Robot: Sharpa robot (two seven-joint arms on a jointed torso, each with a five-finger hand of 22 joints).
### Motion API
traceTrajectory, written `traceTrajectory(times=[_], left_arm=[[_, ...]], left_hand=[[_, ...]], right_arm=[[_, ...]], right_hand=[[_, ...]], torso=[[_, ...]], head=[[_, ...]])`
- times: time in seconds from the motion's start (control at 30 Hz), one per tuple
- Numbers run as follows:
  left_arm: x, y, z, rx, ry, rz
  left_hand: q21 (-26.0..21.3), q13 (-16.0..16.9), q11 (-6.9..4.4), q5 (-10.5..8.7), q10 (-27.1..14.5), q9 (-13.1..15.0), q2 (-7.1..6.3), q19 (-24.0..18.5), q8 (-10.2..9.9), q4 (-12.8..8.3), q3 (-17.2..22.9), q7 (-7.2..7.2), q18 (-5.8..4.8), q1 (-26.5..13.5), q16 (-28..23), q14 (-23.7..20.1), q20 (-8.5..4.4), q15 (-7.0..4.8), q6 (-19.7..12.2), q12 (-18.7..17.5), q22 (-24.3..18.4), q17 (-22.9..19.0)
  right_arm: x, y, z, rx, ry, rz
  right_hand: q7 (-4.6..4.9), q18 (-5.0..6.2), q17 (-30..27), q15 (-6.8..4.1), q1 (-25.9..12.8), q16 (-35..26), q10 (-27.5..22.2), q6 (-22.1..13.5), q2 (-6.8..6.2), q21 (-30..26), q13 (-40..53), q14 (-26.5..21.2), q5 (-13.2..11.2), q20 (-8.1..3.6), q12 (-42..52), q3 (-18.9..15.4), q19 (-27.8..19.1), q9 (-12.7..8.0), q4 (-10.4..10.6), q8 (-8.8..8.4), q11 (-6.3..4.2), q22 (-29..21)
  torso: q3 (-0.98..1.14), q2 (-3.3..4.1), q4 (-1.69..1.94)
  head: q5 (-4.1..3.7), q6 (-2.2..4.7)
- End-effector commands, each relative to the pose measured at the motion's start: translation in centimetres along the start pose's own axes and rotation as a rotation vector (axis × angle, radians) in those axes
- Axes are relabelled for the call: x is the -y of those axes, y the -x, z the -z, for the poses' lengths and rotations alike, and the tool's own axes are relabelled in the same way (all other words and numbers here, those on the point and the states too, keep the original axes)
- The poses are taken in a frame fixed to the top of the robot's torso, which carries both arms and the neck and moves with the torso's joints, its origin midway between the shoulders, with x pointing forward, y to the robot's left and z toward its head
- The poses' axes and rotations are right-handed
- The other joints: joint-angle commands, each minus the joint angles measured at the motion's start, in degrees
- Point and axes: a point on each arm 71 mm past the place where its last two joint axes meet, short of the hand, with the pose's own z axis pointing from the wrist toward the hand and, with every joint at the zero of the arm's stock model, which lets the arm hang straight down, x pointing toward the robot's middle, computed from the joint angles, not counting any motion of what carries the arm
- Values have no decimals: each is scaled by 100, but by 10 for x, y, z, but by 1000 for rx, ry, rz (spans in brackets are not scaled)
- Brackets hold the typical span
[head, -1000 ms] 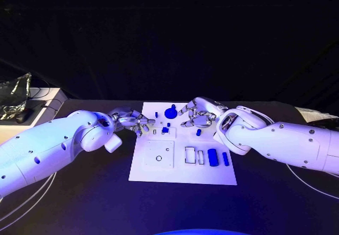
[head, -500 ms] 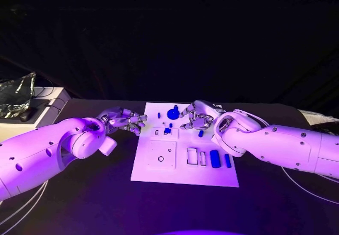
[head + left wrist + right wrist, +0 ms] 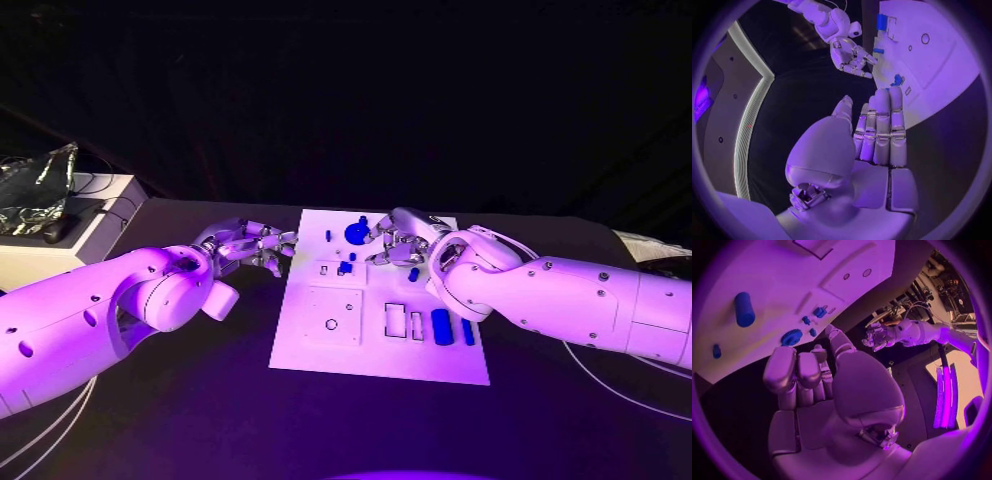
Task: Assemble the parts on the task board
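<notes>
White rectangular task board (image 3: 378, 352): flat on the black surface (image 3: 173, 400), between both hands. Left hand (image 3: 257, 245): just off the board's edge, fingers straight and together, holding nothing. Right hand (image 3: 392, 238): over the board's far end, fingers curled, empty; round blue gear part (image 3: 356, 233) just beside its fingertips.

The task board (image 3: 378, 345) is seen on the bench (image 3: 173, 400). The left hand (image 3: 253, 246) is held just beside it; the right hand (image 3: 397, 240) is above it, fingers (image 3: 378, 256) apparently empty, beside a blue gear (image 3: 356, 232).
</notes>
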Motion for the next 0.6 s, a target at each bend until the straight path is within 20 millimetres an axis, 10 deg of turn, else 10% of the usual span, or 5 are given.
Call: traceTrajectory(times=[0.03, 0.6], left_arm=[[2, -1, 1, 14, -17, 22], [3, -7, 0, 11, -7, 11]], left_hand=[[128, 6, -12, 28, 48, 5, 10, -55, -38, -32, 5, 5, 30, -4, 126, 18, -5, -20, 35, 7, 159, 61], [355, 25, -58, 36, 100, 5, 16, -96, -35, -44, 35, -23, 56, -18, 364, 56, -29, -61, 85, 193, 461, 155]], right_arm=[[1, -2, 0, -11, -28, -2], [-5, -14, -11, -27, -73, 2]], right_hand=[[25, -21, 5, -31, 23, 8, 26, 26, 23, 16, 12, 22, 39, -41, 43, 29, 223, 2, -3, -10, -16, 759], [22, -22, 3, -31, -4, 18, 34, 35, 13, 18, 26, 21, 33, -42, 48, 42, 224, 2, -14, -11, -17, 760]], torso=[[-10, 3, 3], [0, -2, -4]], head=[[5, 7], [27, 12]])
